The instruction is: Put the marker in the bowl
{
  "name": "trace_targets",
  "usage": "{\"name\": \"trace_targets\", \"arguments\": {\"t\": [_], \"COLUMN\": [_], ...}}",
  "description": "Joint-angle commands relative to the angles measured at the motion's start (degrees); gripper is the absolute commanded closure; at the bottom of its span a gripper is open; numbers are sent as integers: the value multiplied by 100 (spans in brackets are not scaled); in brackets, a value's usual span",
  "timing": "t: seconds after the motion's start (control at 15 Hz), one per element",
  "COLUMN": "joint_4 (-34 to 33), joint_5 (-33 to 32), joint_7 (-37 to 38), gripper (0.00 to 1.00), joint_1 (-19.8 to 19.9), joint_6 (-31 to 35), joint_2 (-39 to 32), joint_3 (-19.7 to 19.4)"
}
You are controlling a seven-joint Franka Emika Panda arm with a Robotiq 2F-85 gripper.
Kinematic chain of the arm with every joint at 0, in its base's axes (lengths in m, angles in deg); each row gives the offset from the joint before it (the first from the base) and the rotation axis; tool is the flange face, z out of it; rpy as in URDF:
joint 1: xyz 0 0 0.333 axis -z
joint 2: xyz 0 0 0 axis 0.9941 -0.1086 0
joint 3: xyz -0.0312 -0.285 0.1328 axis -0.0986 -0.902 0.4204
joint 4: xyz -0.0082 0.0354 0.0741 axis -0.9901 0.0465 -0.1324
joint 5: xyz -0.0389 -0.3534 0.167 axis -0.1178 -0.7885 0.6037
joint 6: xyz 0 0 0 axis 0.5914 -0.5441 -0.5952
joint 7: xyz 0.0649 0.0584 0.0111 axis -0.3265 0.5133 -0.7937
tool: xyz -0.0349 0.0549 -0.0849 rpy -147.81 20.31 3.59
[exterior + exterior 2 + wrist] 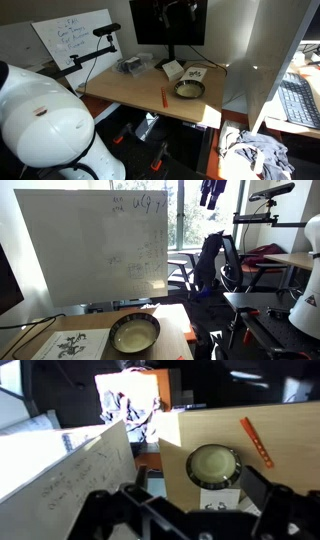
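The orange-red marker lies flat on the wooden table, just beside the bowl. The bowl is small and round, pale inside with a dark rim. Both also show in the wrist view: the bowl below me, the marker apart from it to the upper right. In an exterior view the bowl stands near the table edge, with an orange bit of the marker beside it. My gripper hangs high above the table, open and empty.
A white flat box with dark print lies next to the bowl, and also shows in the wrist view. A monitor stands at the back, and a whiteboard stands on edge by the table. A grey object sits at the far side. A partition bounds one end.
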Motion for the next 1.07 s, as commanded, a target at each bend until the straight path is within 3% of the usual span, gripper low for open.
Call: {"name": "trace_targets", "arguments": {"t": [0.0,0.27,0.53,1.0], "joint_4": [-15,-16,-63,-326], "joint_5": [-43,-43,206,763], "joint_7": [39,39,-572,-1469], "gripper": [0,0,0,0], "joint_1": [-85,-85,-548,-1326], "joint_6": [-23,-23,367,2126], "joint_2": [-1,-1,-505,-2651], "joint_3": [-63,-63,-136,149]}}
